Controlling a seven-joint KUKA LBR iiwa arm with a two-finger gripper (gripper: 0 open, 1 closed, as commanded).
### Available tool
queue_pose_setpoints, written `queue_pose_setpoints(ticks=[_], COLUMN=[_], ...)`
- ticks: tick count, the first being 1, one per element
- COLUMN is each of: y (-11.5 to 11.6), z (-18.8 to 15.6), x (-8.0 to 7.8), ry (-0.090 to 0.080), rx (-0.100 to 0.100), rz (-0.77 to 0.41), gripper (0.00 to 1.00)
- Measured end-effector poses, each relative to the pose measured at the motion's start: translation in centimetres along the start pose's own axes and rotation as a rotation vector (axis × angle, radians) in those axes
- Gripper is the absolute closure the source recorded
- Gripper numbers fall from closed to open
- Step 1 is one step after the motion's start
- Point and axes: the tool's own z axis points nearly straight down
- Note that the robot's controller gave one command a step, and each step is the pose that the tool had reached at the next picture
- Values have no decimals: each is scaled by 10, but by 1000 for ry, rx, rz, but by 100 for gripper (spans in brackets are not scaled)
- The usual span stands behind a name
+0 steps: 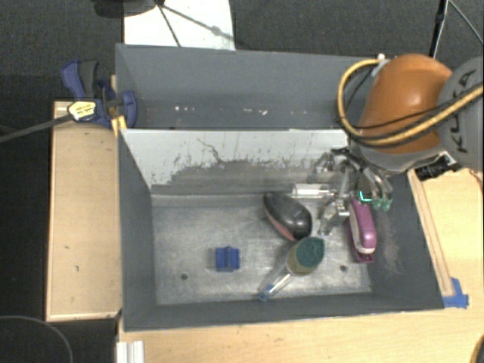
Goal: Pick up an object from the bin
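**Gripper low at the right end of the bin, between a dark oval thing and a purple one**

We see the gripper point(342, 201) down inside the grey metal bin point(144, 225), close to the floor's right edge and nearer the far wall than the near one. We cannot tell whether it is spread or closed, and we see nothing gripped in it.

Just to its left lies a dark oval object with a maroon underside point(287, 215). Just to its right, a purple elongated plastic object point(364, 230) rests against the bin's right wall.

Nearer the near edge, a round green-headed brush with a pale handle point(305, 255) points its handle toward the near wall. A small blue block point(225, 259) lies alone, well apart, toward the floor's left side. An orange domed cover point(404, 97) tops the wrist.
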Motion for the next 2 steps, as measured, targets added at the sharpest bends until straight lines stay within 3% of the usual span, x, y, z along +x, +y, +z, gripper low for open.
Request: queue_pose_setpoints(ticks=[1, 2], y=[-6, 28], z=[104, 107], x=[-4, -14], ry=[-14, -35], rx=[1, 3], rz=[-58, -241], gripper=[0, 0])
